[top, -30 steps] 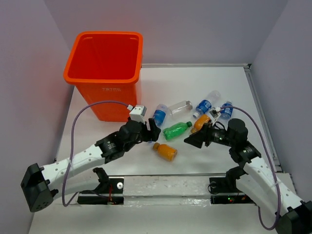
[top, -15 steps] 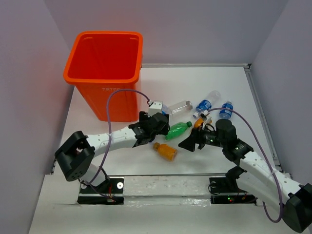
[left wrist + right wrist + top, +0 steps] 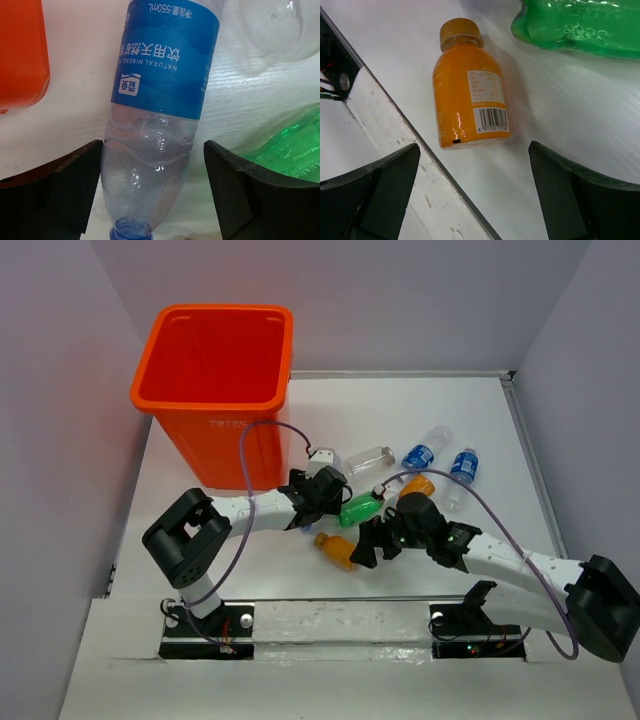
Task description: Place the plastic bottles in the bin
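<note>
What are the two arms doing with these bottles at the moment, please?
Each arm is going for a bottle. The left gripper stands open astride a clear plastic bottle with a blue label, not yet closed on it. The right gripper, also open, hovers over a small orange plastic bottle. The tall orange plastic bin holds no bottle that shows.

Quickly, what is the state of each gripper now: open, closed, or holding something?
Left gripper: open, jaws either side of the blue-labelled bottle, not clamped on it.
Right gripper: open, holding nothing; the orange bottle lies in front of it.
</note>
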Tool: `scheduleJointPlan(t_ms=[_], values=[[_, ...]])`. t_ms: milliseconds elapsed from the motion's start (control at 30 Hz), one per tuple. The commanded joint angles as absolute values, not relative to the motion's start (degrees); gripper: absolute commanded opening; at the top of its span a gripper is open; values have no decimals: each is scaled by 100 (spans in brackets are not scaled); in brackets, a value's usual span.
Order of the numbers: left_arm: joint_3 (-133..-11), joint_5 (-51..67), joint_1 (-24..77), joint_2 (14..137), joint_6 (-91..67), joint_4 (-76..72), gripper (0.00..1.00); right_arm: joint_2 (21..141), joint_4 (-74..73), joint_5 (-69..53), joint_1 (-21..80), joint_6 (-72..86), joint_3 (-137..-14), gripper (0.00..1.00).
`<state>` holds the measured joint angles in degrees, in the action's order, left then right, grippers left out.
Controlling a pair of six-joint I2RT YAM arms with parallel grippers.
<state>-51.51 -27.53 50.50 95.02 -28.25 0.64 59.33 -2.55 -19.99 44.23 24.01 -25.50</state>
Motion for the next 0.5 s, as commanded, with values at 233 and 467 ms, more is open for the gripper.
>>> scheduleJointPlan(t_ms=[233,467], values=[[-4773,-2575,4957,9071,-2900,-483,46,7259,228,-475,5457,2048,-3427,98],[-4158,-2417,4966,8131,-3164,-448,32,7445,299,-343,5625,2100,-3366,82]])
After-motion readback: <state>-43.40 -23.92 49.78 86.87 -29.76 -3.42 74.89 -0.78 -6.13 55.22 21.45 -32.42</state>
